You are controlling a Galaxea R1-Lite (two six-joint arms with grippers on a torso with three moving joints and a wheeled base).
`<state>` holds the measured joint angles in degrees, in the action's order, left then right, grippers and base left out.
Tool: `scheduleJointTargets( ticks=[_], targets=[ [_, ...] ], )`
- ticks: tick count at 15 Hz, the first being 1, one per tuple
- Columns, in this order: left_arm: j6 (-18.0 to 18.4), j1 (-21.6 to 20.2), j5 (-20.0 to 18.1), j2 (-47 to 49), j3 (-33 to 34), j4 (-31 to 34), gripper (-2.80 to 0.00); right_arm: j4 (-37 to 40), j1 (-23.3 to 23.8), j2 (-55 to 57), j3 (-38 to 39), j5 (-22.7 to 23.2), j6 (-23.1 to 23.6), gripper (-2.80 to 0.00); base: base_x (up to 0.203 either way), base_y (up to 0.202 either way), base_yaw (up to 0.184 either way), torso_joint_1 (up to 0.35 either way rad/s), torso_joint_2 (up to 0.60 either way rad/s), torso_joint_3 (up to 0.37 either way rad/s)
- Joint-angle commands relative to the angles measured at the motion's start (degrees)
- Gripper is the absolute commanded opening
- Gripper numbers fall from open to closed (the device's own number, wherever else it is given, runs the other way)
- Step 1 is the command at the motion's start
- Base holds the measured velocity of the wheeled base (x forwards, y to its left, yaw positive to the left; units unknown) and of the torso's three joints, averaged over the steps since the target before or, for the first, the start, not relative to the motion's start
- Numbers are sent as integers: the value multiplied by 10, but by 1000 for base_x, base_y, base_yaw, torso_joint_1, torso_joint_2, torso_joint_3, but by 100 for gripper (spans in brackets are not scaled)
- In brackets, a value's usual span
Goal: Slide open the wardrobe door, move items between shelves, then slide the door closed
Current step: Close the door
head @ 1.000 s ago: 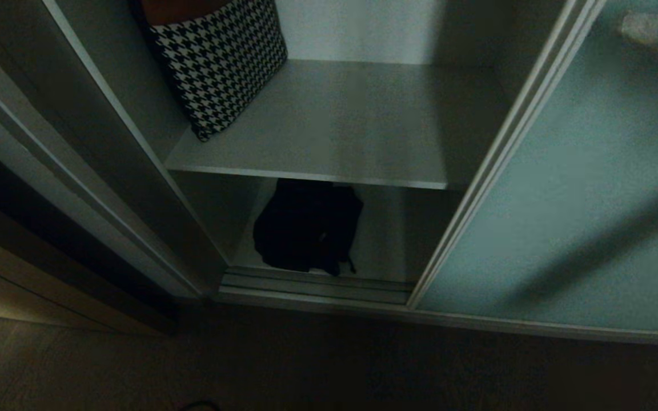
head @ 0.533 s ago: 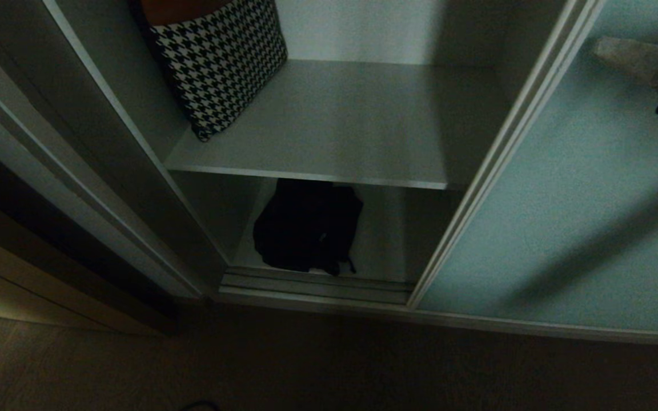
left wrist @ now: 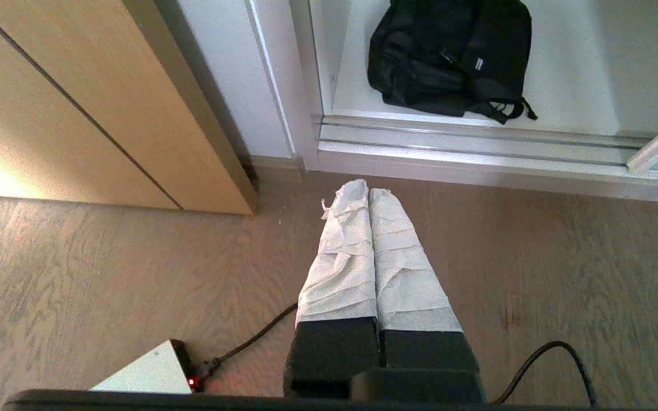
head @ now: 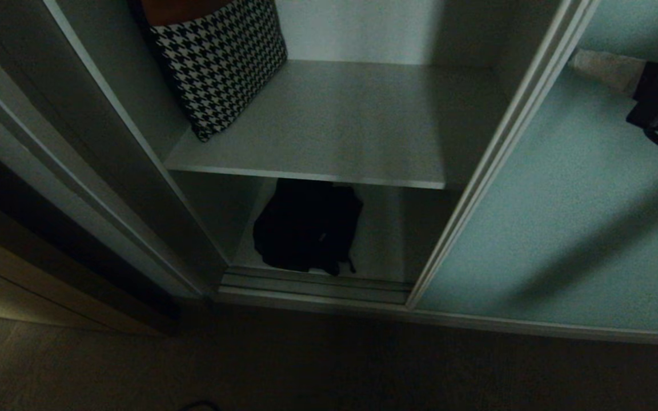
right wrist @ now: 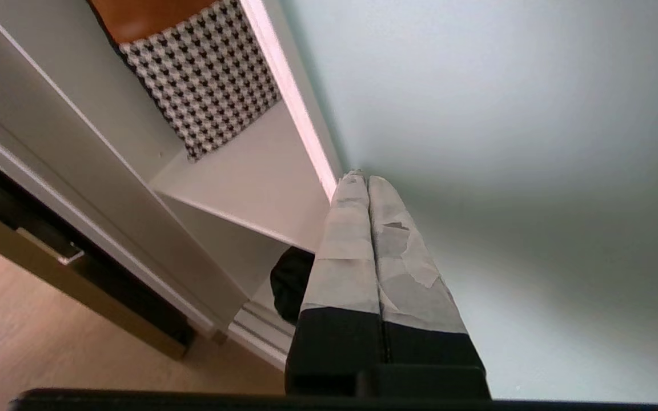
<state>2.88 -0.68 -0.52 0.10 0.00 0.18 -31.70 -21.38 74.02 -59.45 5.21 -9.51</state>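
Dim wardrobe shelves half-hide the black fabric bag; my right gripper, jaws clenched empty, nears the teal frosted door, largely cut off overhead.

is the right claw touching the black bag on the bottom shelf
Apart. The head view shows the right claw high up by the teal sliding door, while the black bag lies far below under the upper shelf.

Setting was a home, most likely a bedroom — a built-in wardrobe filled the frame. Sliding wardrobe door, pale teal and frosted, stood at right on a floor track. Pale shelves held a houndstooth cushion at upper left — a black bag lay below. Wood-grain floor ran across the bottom.
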Motion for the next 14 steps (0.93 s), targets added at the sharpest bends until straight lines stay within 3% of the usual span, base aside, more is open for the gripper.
scheduleJointTargets(
  ticks=[1, 11, 14],
  targets=[
    [0, 0, 0, 1, 0, 0, -280, -1, -2, 10, 2, 0, -1, -280, 0, 0, 0, 0, 0, 0],
    [0, 0, 0, 1, 0, 0, -280, -16, -77, 91, -30, -4, 7, -280, 0, 0, 0, 0, 0, 0],
    [0, 0, 0, 1, 0, 0, -280, -24, -127, 129, -69, -11, 8, -280, 0, 0, 0, 0, 0, 0]
  ],
)
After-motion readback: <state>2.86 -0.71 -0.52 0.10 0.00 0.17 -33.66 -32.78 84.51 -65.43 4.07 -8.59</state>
